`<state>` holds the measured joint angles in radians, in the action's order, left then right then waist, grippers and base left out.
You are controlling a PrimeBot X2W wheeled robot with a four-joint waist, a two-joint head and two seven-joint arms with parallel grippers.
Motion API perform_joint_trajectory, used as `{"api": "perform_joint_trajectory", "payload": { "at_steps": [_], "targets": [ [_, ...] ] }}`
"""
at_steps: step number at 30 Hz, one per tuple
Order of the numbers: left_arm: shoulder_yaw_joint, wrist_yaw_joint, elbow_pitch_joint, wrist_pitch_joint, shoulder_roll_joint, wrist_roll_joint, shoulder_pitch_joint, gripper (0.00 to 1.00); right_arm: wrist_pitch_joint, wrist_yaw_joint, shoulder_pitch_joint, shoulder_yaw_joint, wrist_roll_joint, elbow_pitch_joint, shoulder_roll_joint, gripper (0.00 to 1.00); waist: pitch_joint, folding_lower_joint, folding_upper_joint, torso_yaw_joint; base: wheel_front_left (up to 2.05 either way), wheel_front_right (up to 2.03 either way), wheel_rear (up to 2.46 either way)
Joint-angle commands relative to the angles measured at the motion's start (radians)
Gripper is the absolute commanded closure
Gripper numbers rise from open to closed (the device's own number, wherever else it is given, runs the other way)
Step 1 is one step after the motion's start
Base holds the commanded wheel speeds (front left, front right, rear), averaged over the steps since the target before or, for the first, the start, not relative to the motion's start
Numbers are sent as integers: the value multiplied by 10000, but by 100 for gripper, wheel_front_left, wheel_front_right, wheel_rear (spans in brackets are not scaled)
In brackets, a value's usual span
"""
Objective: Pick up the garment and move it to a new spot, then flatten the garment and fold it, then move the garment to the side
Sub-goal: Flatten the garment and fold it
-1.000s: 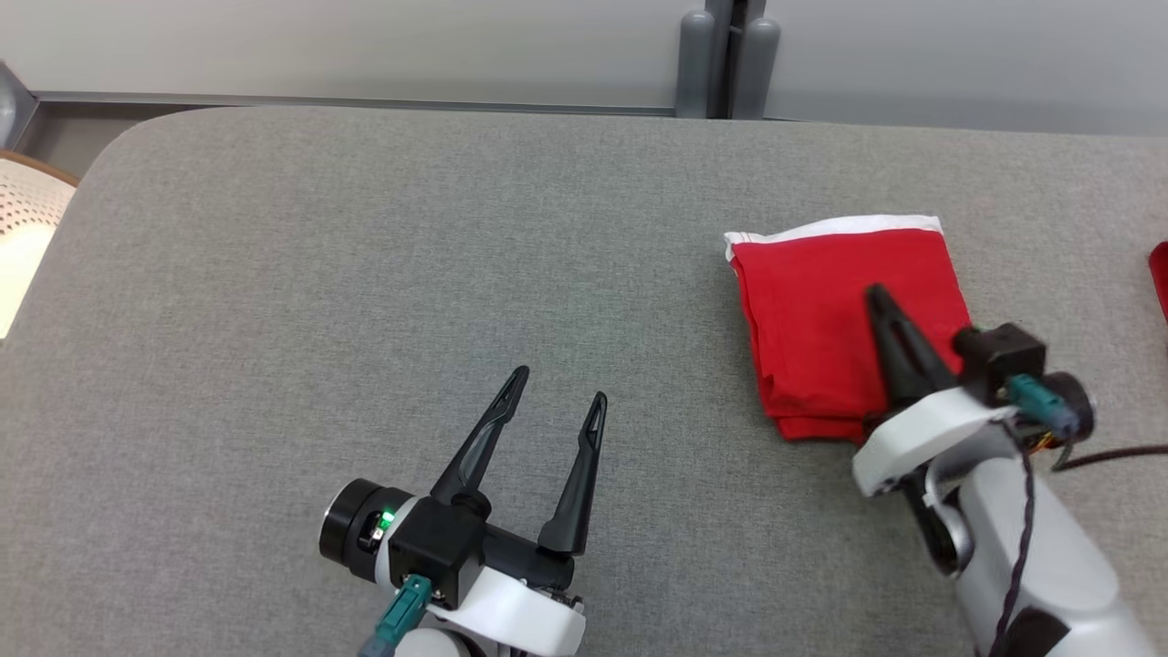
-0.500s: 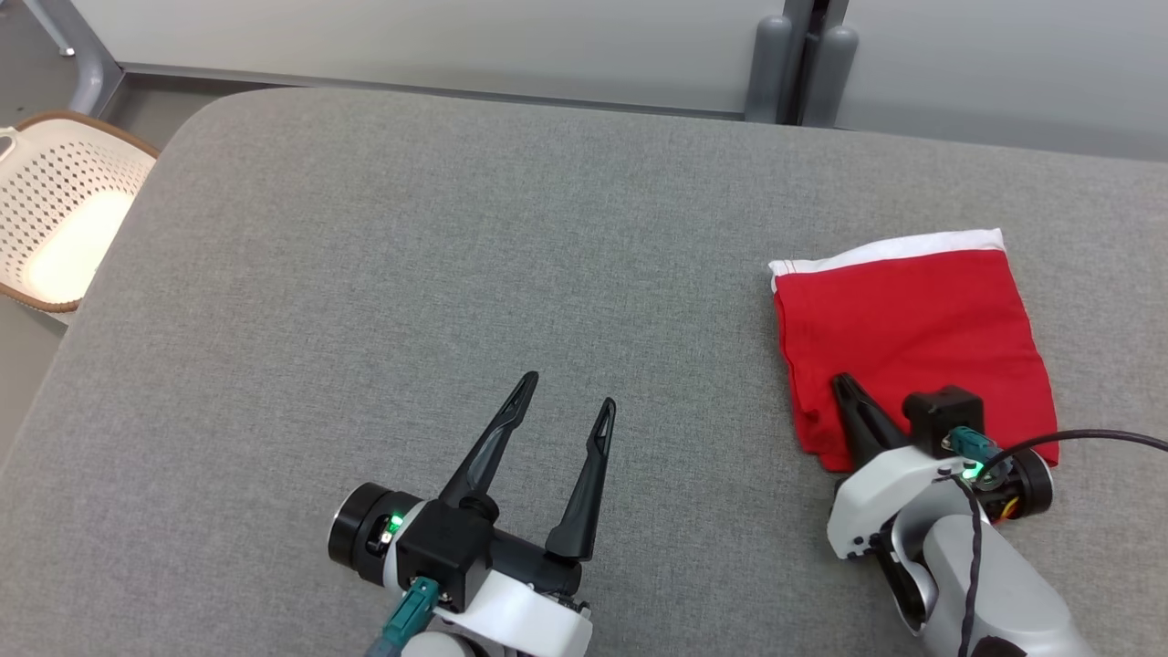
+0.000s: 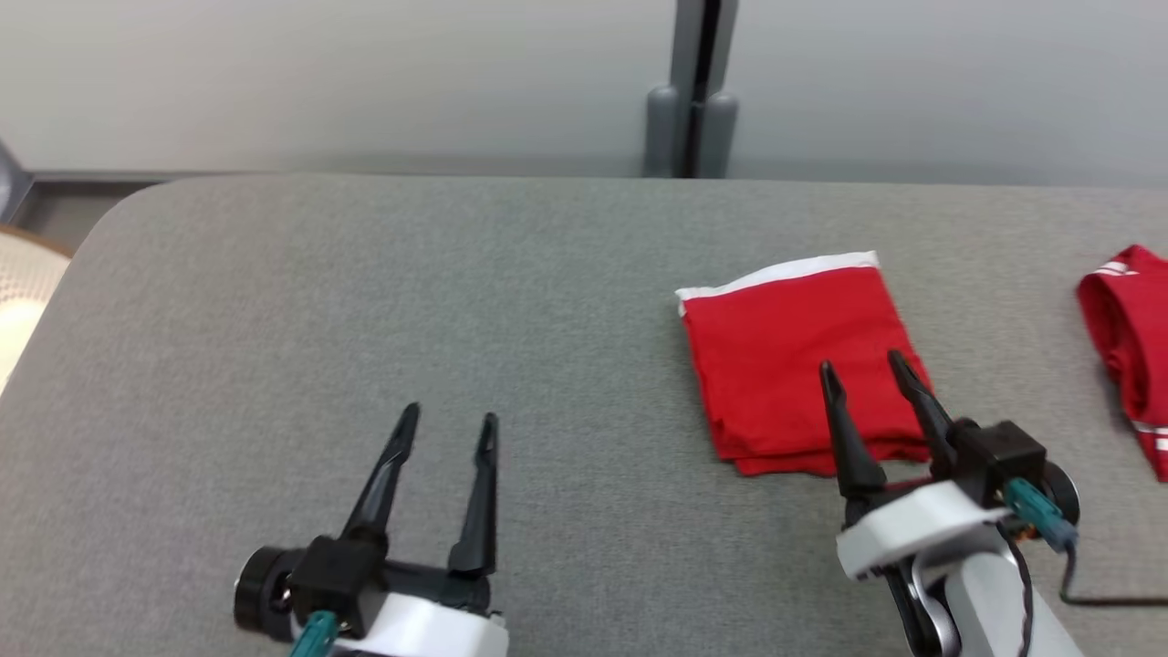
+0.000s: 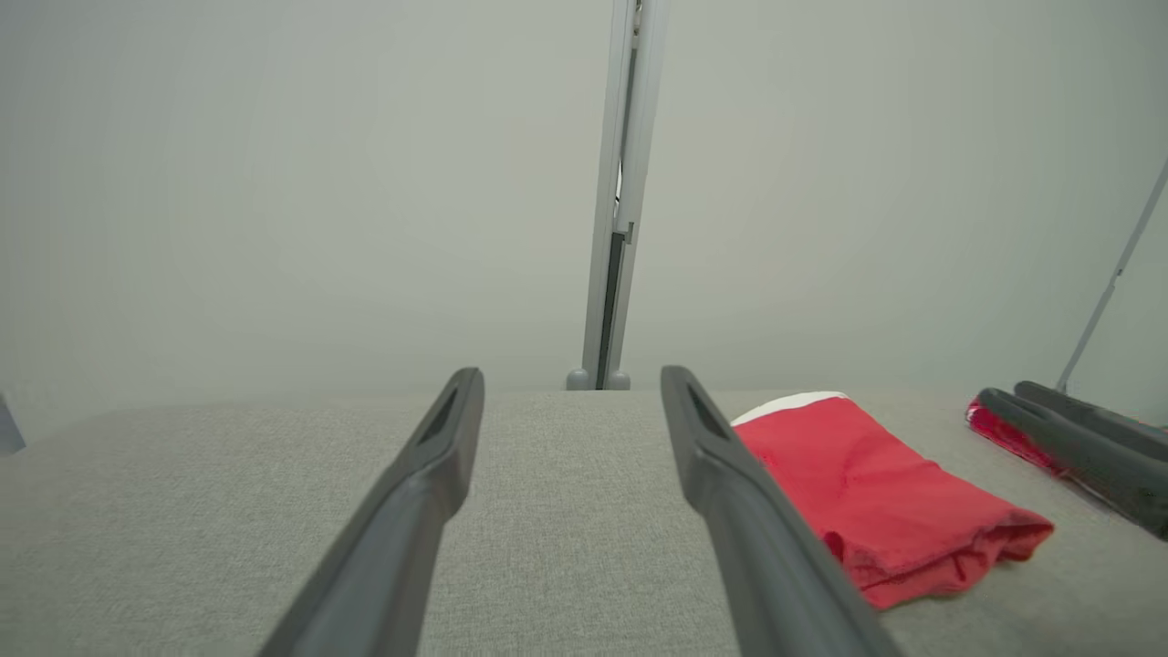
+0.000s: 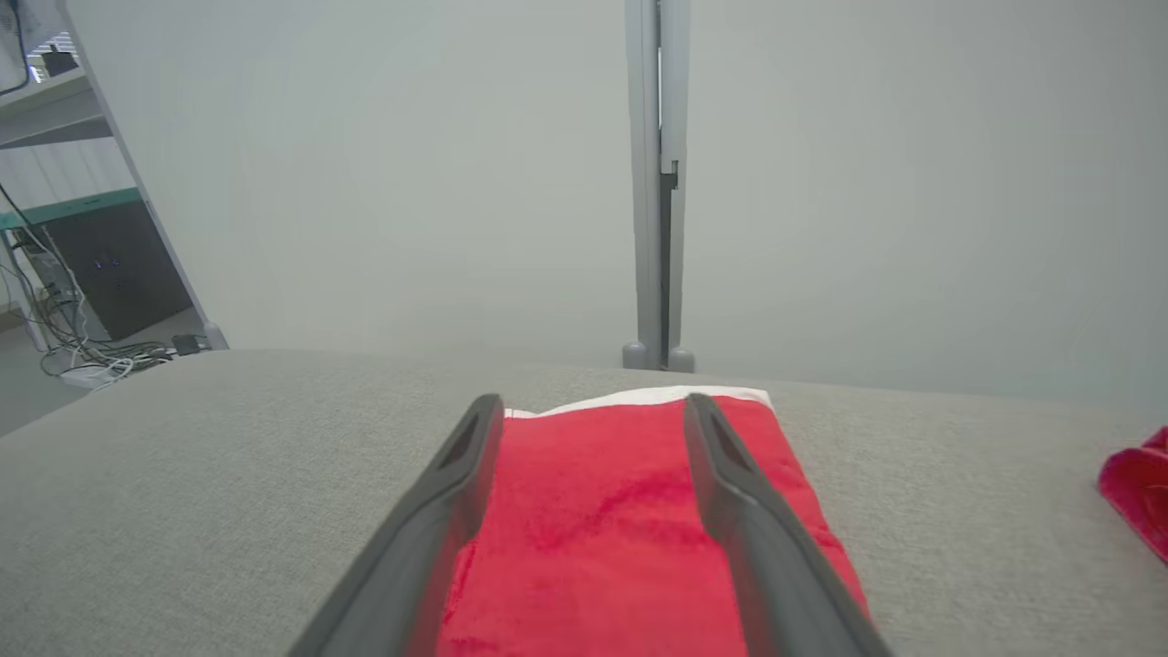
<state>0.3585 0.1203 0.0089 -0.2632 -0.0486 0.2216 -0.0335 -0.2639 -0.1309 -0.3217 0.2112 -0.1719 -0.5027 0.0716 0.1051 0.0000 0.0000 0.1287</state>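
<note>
The garment point(image 3: 785, 360) is a red cloth with a white band along its far edge, folded into a neat rectangle on the grey padded table point(image 3: 383, 301). My right gripper point(image 3: 862, 367) hovers over its near edge, open, with nothing between the fingers; the right wrist view shows the red garment point(image 5: 593, 511) between and under both fingers point(image 5: 721, 474). My left gripper point(image 3: 449, 422) stands open at the lower left over bare table, well apart from the garment. From the left wrist view the garment point(image 4: 867, 493) lies to the right of the left gripper point(image 4: 570, 388).
A second red cloth with white stripes point(image 3: 1127, 338) lies at the table's right edge. A pale basket point(image 3: 23, 292) peeks in beyond the left edge. A grey wall with a vertical post point(image 3: 689, 91) backs the table. A black cable point(image 3: 1109, 599) trails from the right wrist.
My right gripper has gone from shut to open and lifted off the garment. The camera view has shifted; the folded garment rests in place on the table.
</note>
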Motion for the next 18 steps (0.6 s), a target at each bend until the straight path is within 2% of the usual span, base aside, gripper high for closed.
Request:
{"api": "perform_joint_trajectory", "payload": {
  "at_steps": [1,6,7,11,15,18],
  "targets": [
    [-332,68,-89,-12,-40,69,333,0,-1,6,590,-217,87,482,-19,0,-531,0,0,-552,0,0,0],
    [-979,122,-275,-12,-39,117,903,0,-1,4,1512,-362,-206,1358,-49,0,-1021,0,0,-1024,0,0,0],
    [-1260,111,-347,-12,-37,61,1122,0,-3,4,1788,-373,-377,1918,7,0,-1139,0,0,-1240,0,0,0],
    [-1714,81,-361,-12,-40,-22,1524,0,-3,4,2369,-390,-797,2109,65,0,-1357,0,0,-1564,0,0,0],
    [-1992,85,-310,-12,-39,5,1808,0,-1,4,2589,-421,-263,2856,275,0,-1502,0,0,-1823,0,0,0],
    [-2132,55,-260,-12,-37,-33,1940,0,-3,6,2891,-83,213,3558,564,0,-1534,0,0,-1924,0,0,0]
  ]
}}
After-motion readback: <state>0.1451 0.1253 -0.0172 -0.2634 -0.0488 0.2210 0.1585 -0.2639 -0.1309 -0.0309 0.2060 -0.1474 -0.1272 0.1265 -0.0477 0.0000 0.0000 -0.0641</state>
